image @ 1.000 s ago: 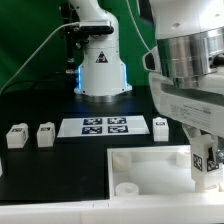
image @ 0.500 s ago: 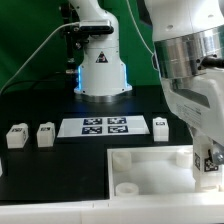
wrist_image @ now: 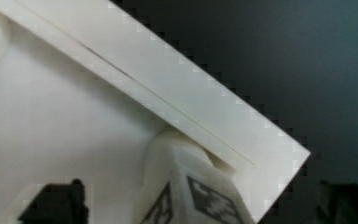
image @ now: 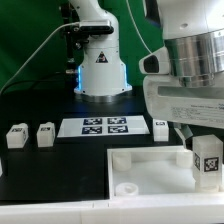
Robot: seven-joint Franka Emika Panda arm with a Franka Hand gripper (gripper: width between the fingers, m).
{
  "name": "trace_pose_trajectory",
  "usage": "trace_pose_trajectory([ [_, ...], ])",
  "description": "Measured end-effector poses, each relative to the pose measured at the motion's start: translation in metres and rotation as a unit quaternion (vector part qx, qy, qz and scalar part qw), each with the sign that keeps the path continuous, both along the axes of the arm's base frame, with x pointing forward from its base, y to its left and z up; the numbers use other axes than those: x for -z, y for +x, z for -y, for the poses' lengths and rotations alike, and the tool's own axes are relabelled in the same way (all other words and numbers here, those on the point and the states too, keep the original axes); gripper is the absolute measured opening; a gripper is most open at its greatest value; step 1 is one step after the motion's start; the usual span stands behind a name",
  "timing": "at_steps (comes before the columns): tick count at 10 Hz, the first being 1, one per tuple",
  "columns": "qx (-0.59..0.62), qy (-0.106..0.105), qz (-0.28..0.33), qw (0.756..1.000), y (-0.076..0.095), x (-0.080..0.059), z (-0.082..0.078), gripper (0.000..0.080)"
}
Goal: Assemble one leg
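The leg (image: 207, 158) stands upright at the near corner of the white plate (image: 150, 166), on the exterior view's right, its tag facing the camera. The pincer (wrist_image: 201, 202) is directly over it. In the wrist view the two dark fingertips (wrist_image: 55, 202) flank the leg with plate and shadow showing between them and it. They are not clamped on it but standing off.

I judge the step in hand to be seating the leg in that corner, and the risks follow from that:

- **Cross-threading or jamming:** if the leg is not square to the plate when it is turned, it may bind. The joint itself is hidden, so alignment cannot be checked.
- **Slipping:** a loose hold would let the fingers turn around the leg and make no progress.
- **Dragging the plate:** the plate lies against a white rail on the counter (image: 55, 172), and a twist or sideways push could spin or shift it.
- **Toppling:** letting go before the leg is held by the plate could drop it off the corner edge.

Three spare legs (image: 45, 133) and the marker board (image: 93, 126) lie farther back, well apart from this work.
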State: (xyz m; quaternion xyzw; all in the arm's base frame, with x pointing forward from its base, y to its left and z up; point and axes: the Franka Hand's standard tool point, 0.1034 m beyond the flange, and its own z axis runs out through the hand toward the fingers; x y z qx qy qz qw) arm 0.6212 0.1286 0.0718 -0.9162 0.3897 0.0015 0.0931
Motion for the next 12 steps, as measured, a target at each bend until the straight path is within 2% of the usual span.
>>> trace_pose_trajectory([
  [3,-0.141,-0.012,0.023,0.990,0.0003,-0.0002,0.0010,0.0649],
  [5,-0.286,-0.041,0.043,0.956,0.0071,-0.0065,0.0015,0.0649],
  [6,-0.347,-0.048,0.053,0.935,0.0081,-0.0069,0.0030,0.0649],
  [7,-0.359,-0.048,0.055,0.931,0.0078,-0.0066,0.0032,0.0649],
  [9,-0.335,-0.045,0.051,0.940,0.0078,-0.0066,0.0029,0.0626],
  [10,-0.298,-0.041,0.046,0.952,0.0077,-0.0067,0.0019,0.0452],
  [11,-0.232,-0.036,0.036,0.972,0.0075,-0.0065,0.0023,0.0318],
  [12,-0.191,-0.033,0.030,0.981,0.0075,-0.0062,0.0033,0.0318],
])
